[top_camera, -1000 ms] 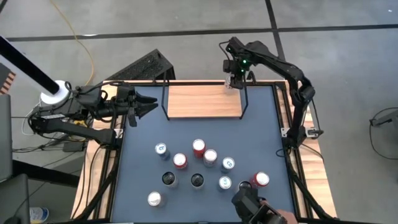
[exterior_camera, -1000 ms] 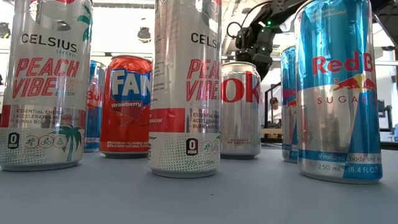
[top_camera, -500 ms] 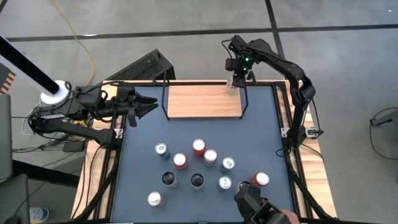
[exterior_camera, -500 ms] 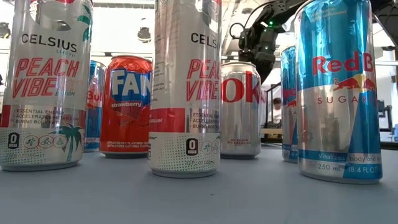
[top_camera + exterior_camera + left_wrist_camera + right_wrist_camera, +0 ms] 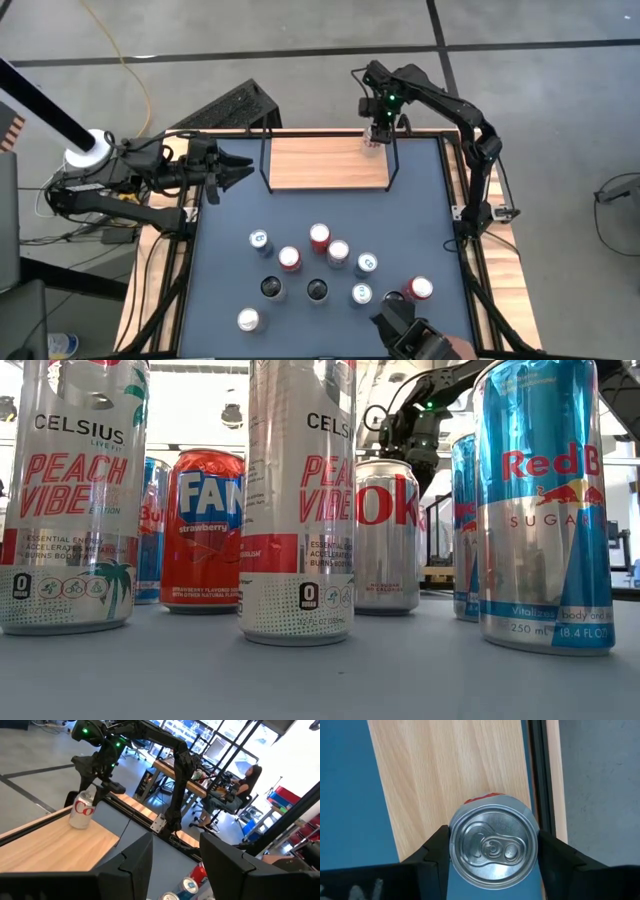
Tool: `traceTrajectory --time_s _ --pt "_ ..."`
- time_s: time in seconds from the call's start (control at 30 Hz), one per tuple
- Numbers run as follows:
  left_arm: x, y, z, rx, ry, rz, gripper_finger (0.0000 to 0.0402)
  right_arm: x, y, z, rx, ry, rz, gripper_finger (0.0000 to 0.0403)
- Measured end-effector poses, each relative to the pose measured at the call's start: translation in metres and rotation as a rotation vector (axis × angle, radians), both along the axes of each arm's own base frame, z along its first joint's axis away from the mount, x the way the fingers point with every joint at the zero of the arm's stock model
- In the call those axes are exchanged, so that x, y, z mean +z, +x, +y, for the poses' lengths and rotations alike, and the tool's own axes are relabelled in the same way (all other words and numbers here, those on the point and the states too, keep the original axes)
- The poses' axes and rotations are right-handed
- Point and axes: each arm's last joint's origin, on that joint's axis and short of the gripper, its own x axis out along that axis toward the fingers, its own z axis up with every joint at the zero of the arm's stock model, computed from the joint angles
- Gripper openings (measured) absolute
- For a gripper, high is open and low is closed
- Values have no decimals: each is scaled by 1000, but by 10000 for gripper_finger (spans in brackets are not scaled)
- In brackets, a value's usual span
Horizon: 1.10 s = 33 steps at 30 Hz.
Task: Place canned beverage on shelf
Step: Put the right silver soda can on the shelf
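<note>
Left gripper (image 5: 238,168) hangs at the table's left edge, just off the left end of the shelf (image 5: 320,163). Its jaws are spread and hold nothing. No change is noted in it over the last second; this arm is waiting.

Shelf: a light-wood board with black wire end frames, at the far side of the dark-topped table (image 5: 230,260). The board is bare except at its far right corner.

Loose stock: about ten cans stand grouped on the table nearer the front, well apart from the shelf. In the low view they include tall Celsius cans (image 5: 75,495), a red Fanta can (image 5: 203,530) and a blue Red Bull can (image 5: 542,505).

Diet Coke can (image 5: 81,808): upright on the shelf's far right corner, just inside the right wire frame, base resting on the wood in the left wrist view.

Right gripper (image 5: 376,128) is directly over that can. A second ago it sat slightly higher over the same corner; it has since shifted a little and its jaws have eased apart a touch. In the right wrist view its fingers (image 5: 434,851) flank the can's rim on both sides; whether they press the can or merely stand beside it cannot be told.

Judgement: the can has reached its place and release appears under way. A straight lift clear is what remains for this can; dragging it against the wire frame could tip it.
</note>
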Motion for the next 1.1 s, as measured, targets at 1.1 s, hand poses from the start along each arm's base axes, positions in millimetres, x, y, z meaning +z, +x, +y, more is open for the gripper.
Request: traceTrajectory --time_s 1.1 --pt "0 0 1 45 34 10 152 6 -2 0 -57 -49 -9 272"
